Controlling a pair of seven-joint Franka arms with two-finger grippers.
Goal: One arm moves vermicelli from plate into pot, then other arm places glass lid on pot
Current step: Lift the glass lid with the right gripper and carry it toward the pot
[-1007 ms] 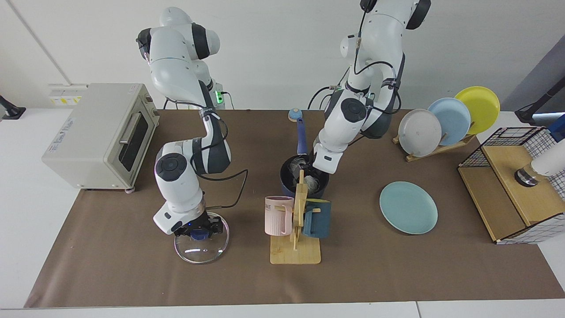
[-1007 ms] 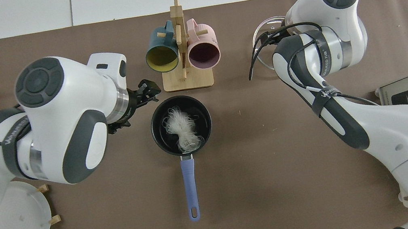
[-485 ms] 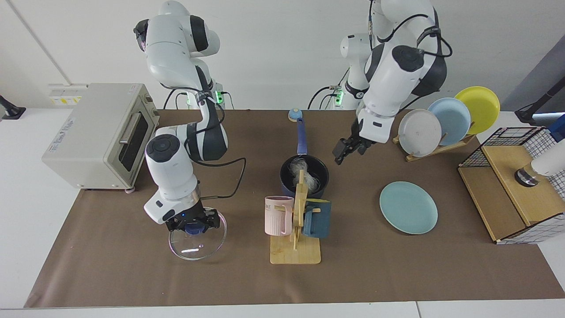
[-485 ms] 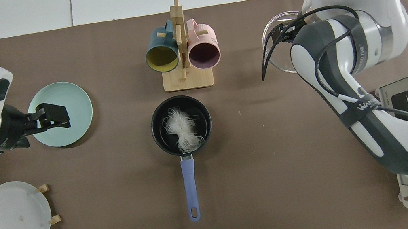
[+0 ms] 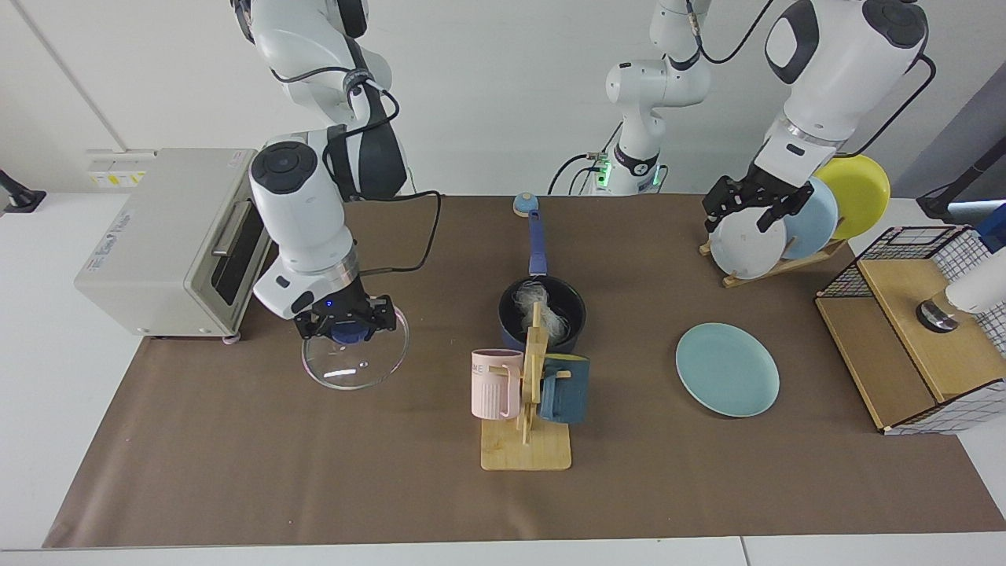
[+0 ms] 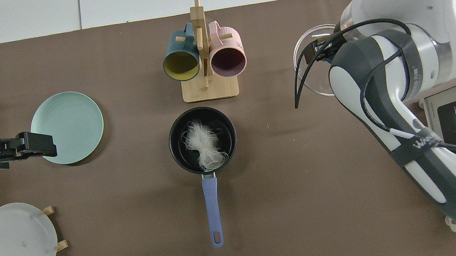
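Two arms work over the brown tabletop (image 5: 236,472). The right tool (image 5: 346,321) is clamped on the blue knob of the glass lid (image 5: 355,358), which hangs tilted and clear of the surface, near the toaster oven (image 5: 177,236) and well apart from the pot (image 5: 542,314); open brown surface lies between lid and pot. The vermicelli (image 6: 203,143) sits inside the pot, whose blue handle points away from the mug stand (image 5: 525,448) just beside its rim. The left tool (image 5: 754,206) is raised in front of the upright plates in the rack (image 5: 774,267), its fingers spread and empty; in the top view it hovers at the edge of the plate (image 6: 71,120). That teal plate lies flat and bare, with free space between it and the pot, and the wire basket (image 5: 927,314) stands at the left arm's end of the tabletop.
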